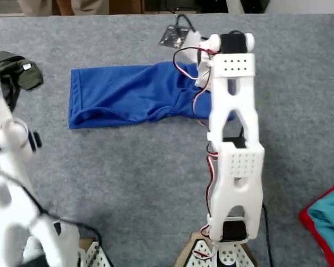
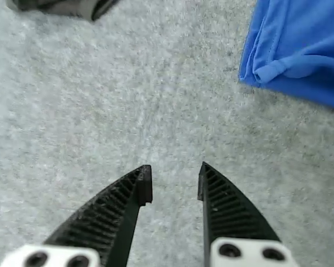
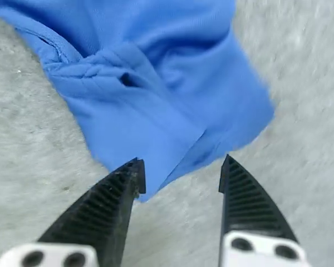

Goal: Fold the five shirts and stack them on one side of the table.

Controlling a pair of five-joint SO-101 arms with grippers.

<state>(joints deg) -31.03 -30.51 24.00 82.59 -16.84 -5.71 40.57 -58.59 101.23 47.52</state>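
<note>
A blue shirt (image 1: pixel 128 94) lies folded into a long strip across the middle of the grey table (image 1: pixel 128 183). The right arm (image 1: pixel 234 111) stretches from the near edge over the shirt's right end. In the right wrist view my right gripper (image 3: pixel 183 164) is open, and its two black fingers straddle a corner of the blue shirt (image 3: pixel 156 83). I cannot tell whether they touch the cloth. The left arm (image 1: pixel 11 167) stands at the table's left side. My left gripper (image 2: pixel 175 169) is open over bare table, with the blue shirt's hemmed end (image 2: pixel 295 50) a short way beyond it.
Teal and red cloth (image 1: pixel 325 222) lies at the near right edge of the table. The small shiny grey item (image 1: pixel 175 36) seen beyond the shirt is my right wrist camera. A dark object (image 2: pixel 61 6) lies off to one side of the left gripper.
</note>
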